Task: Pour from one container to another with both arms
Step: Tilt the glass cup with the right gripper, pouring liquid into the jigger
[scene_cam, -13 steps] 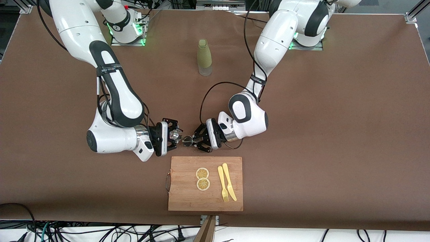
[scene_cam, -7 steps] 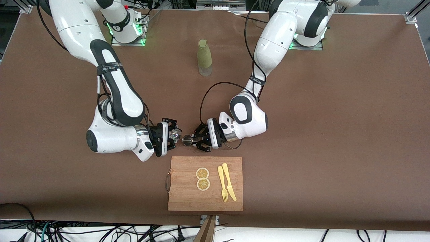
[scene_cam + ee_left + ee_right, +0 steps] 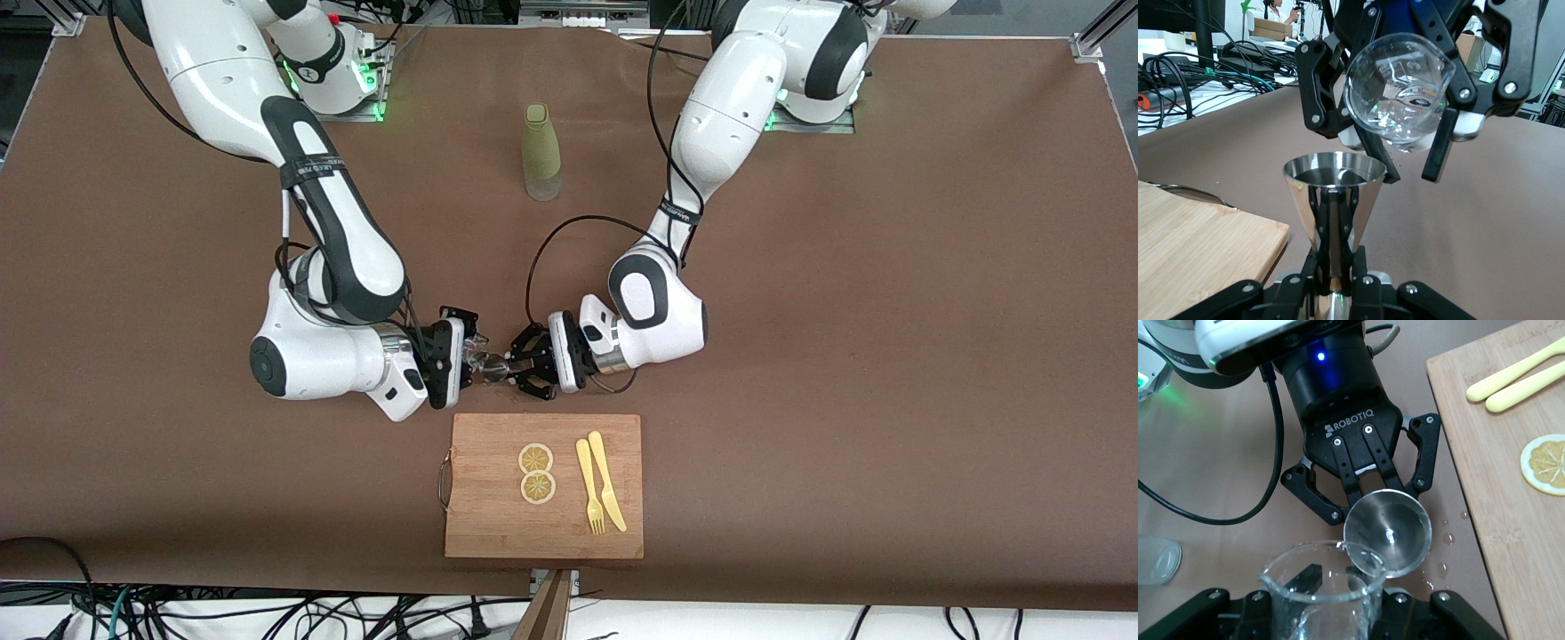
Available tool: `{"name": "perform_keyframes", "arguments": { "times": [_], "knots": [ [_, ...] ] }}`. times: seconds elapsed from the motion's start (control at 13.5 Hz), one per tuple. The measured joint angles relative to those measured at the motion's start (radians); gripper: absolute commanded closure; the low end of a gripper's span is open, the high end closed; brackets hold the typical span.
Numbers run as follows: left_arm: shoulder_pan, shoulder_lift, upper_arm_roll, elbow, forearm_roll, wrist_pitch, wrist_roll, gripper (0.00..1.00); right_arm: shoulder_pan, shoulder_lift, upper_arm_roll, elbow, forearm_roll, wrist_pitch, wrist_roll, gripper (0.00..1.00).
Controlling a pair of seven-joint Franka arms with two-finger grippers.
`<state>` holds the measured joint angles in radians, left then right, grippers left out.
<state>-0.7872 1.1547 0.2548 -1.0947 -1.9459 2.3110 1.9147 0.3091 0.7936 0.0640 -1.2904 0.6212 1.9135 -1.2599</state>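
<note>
Right gripper [image 3: 472, 360] clamps the beaker [image 3: 1399, 90], tipped, spout just above the rim of the steel cup [image 3: 1331, 193] that the left gripper [image 3: 520, 364] pinches upright; I'd keep tilting slowly, spout centred over the cup, since drops already wet the table [image 3: 1218, 433].

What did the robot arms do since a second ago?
The right claw carried its glass beaker toward the left arm's end, until its lip hung over the metal cup in the left claw. The left claw hardly moved. Both claws stayed shut on their containers; the bottle and board stayed put.
</note>
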Motion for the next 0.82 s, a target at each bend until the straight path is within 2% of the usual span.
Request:
{"name": "perform_keyframes", "arguments": {
  "times": [0.82],
  "knots": [
    [0.0, 0.001, 0.001, 0.0, -0.004, -0.005, 0.0, 1.0, 0.026, -0.004, 0.0, 0.011, -0.108, -0.005, 0.152, 0.74]
  ]
}}
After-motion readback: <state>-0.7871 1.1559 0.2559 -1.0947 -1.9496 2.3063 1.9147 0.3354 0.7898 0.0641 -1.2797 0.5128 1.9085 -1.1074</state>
